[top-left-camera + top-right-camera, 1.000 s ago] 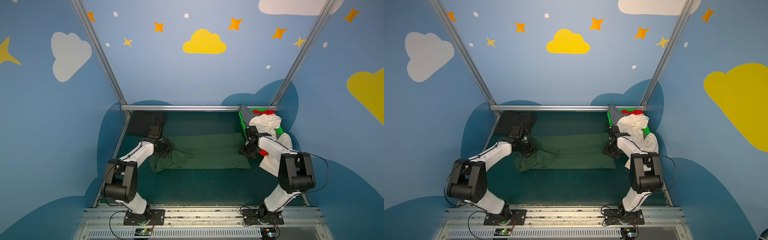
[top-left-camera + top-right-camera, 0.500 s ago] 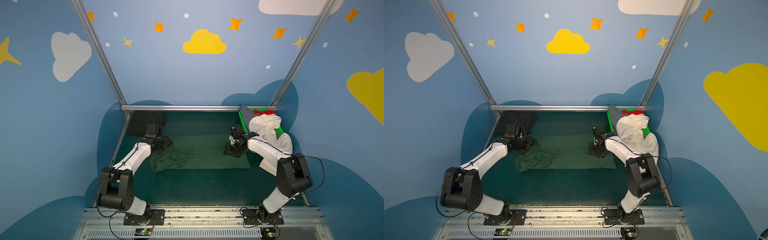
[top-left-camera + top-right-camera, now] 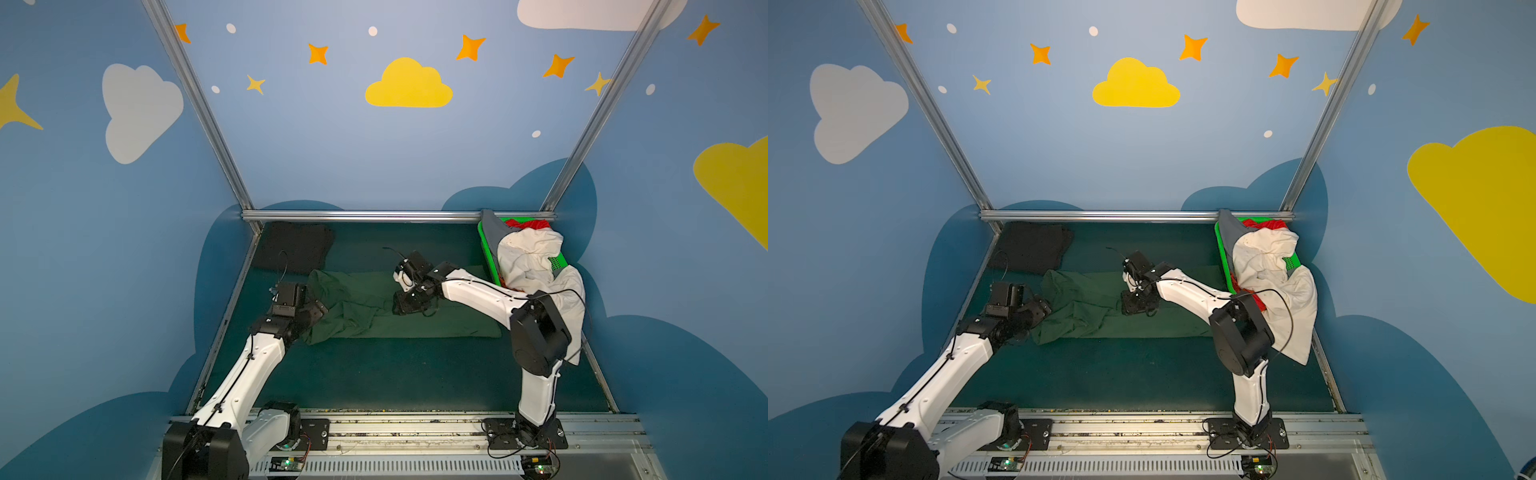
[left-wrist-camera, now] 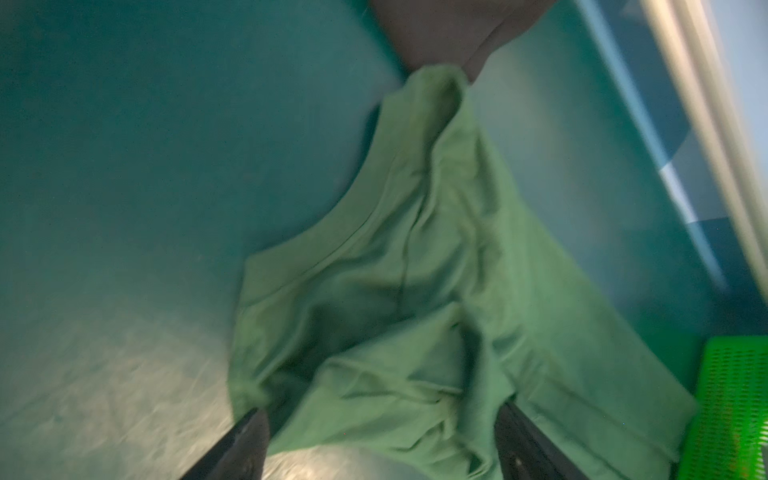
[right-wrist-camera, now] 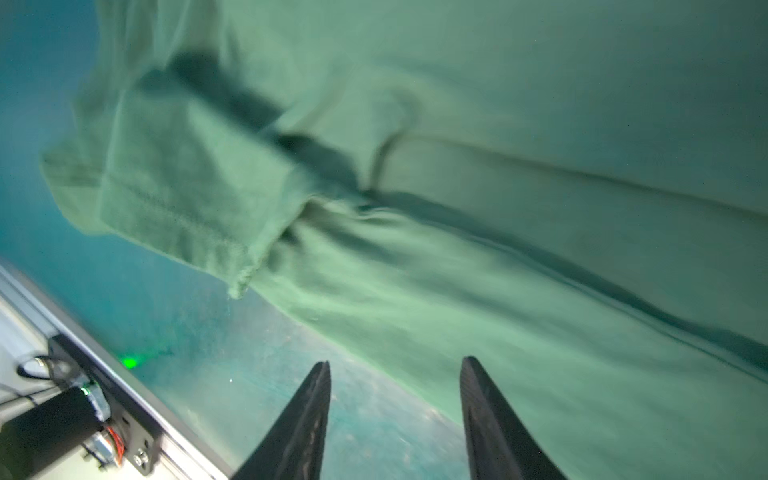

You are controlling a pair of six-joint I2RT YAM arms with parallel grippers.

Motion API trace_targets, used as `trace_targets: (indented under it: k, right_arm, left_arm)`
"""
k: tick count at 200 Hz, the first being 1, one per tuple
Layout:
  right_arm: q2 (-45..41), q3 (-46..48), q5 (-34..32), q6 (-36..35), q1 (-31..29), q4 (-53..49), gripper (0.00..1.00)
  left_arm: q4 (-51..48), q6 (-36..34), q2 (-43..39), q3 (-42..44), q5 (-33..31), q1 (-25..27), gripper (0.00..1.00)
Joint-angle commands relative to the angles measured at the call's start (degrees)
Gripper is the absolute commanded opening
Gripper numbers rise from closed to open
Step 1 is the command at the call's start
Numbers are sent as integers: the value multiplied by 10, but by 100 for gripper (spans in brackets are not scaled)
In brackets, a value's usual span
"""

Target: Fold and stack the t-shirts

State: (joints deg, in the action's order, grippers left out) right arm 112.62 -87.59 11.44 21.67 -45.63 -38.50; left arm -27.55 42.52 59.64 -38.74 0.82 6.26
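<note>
Left pincer: my left pincer is wide open. It grips nothing.
Green tee: the green tee lies across the middle of the mat, long from left to right. Its right part is flat. Its left end is bunched up in folds.
Tee and left pincer: the bunched end lies right between my two left fingers and runs on ahead of them. One finger is on each side of the cloth, and they are not squeezing it.
Right pincer: my right pincer is open too, with nothing in it. I see bare mat between its fingers.
Tee and right pincer: in both top views it hangs over the middle of the tee. The cloth spreads out just ahead of the tips. I cannot tell if it touches.
Black tee: the black tee lies folded in the far left corner, just beside the green tee's left end.
Basket: the basket is at the far right. A white tee spills over its side. A red tee and a grey tee peek out.
</note>
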Motion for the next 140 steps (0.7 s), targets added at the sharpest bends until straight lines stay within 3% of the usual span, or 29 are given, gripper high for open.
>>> trace_targets:
  k: [1,32,90,140]
  right_arm:
    - [47,-60,-13,-30,-36,-60,50]
    - [95,-93,28,-41,-62,-60,48]
    - [141,-158,83,-28,-64,-41,48]
    - [179,-218,67,-5,-51,-55,49]
  left_arm:
    - [-22,9,-28,10,-4,-5,85]
    - [-18,2,-40,7,6,-16,83]
    - [4,-1,14,-4,60,-38,80]
    - [5,-5,20,-4,62,-41,78]
